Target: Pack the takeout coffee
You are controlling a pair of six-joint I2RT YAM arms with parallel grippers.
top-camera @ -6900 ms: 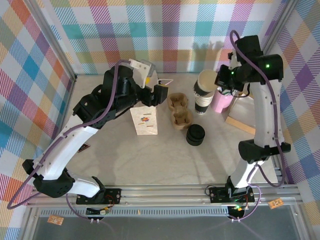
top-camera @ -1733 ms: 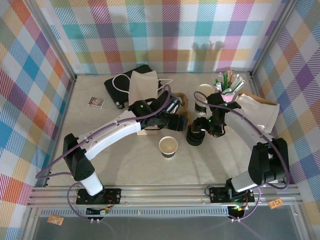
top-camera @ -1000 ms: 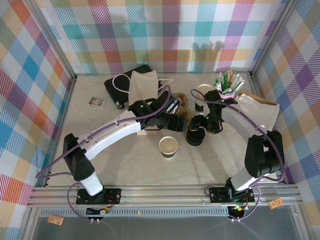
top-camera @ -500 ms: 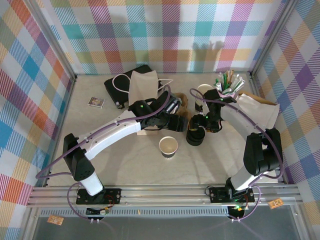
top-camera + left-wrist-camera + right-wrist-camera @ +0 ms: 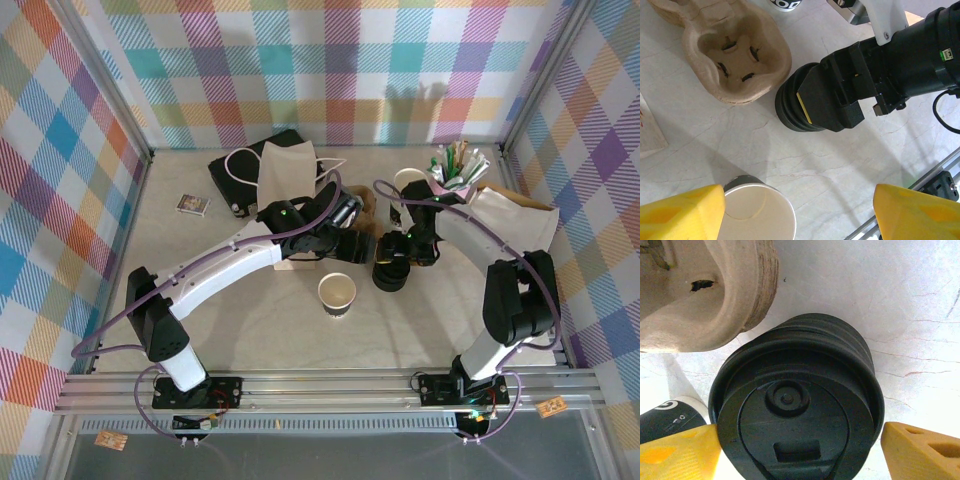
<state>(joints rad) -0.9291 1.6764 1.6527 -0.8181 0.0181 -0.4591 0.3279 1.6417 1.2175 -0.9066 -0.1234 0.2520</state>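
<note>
Fingers of the right gripper stand wide apart, one on each side of the stack of black lids, and grip nothing yet. Over the last couple of seconds, in the top view, this gripper has crept in from the pink cup's side and settled over the stack, while its elbow has edged away from the right wall. Nothing else has shifted. The left gripper stays where it was, its fingers open and empty above the counter. The takeout coffee stands upright and uncovered on the counter, just in front of the left gripper and a little apart from the lids; its rim shows at the bottom of the left wrist view. The cardboard carrier sits just behind the stack, almost touching it. My judgement is that taking a lid is the step in hand: the right fingers are lined up to close on the top lid, and capping the cup remains ahead.
</note>
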